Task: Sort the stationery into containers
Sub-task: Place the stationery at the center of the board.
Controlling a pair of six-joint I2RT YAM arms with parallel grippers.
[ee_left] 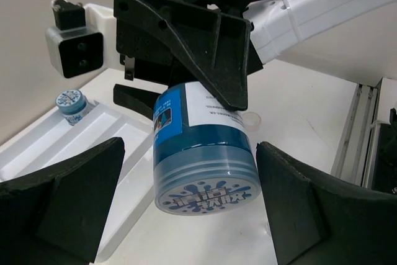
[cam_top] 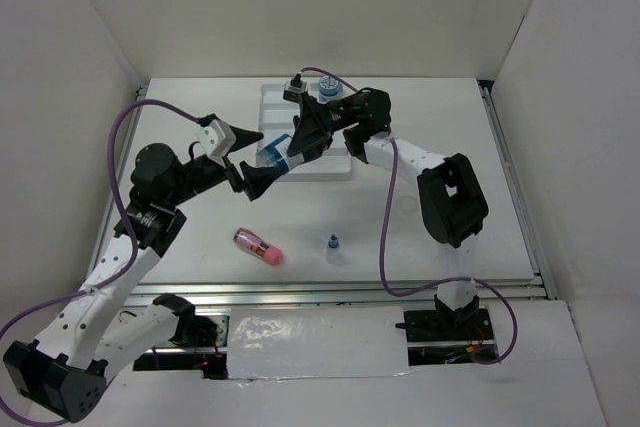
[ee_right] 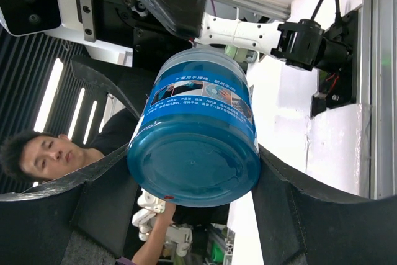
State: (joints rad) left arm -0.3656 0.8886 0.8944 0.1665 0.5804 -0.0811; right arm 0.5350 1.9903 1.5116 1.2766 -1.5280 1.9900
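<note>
Blue pot (cam_top: pixel 277 155) hangs over the counter (cam_top: pixel 421 247) at the near edge of the tray (cam_top: pixel 335 167). Its long axis runs from left gripper (cam_top: pixel 266 157) to right gripper (cam_top: pixel 295 147).

Left wrist view: the printed lid points at the left jaws, which stand wide, clear of both sides. The right jaws clamp the far end.

Right wrist view: the plain base faces the camera.

Likely a handover. If so, the left jaws must close on the lid end before the right jaws let go.

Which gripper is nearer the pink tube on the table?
Left. The left gripper hangs just beyond the pink tube; the right gripper is farther back, over the white tray.
</note>
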